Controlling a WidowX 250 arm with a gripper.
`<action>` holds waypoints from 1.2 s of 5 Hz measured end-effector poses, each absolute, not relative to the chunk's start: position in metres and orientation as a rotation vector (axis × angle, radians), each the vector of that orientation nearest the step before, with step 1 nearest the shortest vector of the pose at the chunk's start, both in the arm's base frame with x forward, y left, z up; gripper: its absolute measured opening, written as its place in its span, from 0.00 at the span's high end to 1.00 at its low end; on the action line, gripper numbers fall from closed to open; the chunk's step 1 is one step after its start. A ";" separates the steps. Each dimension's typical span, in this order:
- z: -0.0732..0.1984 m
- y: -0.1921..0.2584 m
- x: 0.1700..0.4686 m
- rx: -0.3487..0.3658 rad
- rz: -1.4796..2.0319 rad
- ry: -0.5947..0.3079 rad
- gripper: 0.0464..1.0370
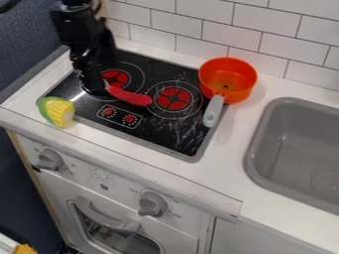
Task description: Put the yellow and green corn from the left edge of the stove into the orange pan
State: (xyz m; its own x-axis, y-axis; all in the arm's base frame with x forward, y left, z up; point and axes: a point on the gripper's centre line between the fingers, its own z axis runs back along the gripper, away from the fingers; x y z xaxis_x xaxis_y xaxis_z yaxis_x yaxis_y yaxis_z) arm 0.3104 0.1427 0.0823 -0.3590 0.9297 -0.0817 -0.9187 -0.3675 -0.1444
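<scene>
The gripper point(96, 88) hangs low over the left part of the black stovetop point(169, 134), beside the left red burner. Right against it is an object with a curved, ribbed red handle point(131, 96), which points right toward the other burner; its far end is hidden at the gripper. A yellow and green corn toy point(58, 111) lies at the stove's left front corner. On the stove's right back edge stands an orange pot point(227, 79), its grey handle angled toward the front.
A grey sink point(263, 130) is set into the white counter point(228, 163) on the right. White wall tiles point(198, 30) run behind the stove. Below the counter's front edge are two grey knobs point(153, 204) and an oven door.
</scene>
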 end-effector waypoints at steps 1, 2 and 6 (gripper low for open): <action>0.094 0.154 0.292 -0.217 2.155 -0.198 0.04; 0.097 0.159 0.280 -0.209 2.329 -0.245 0.04; 0.048 0.189 0.260 0.095 2.399 -0.247 0.04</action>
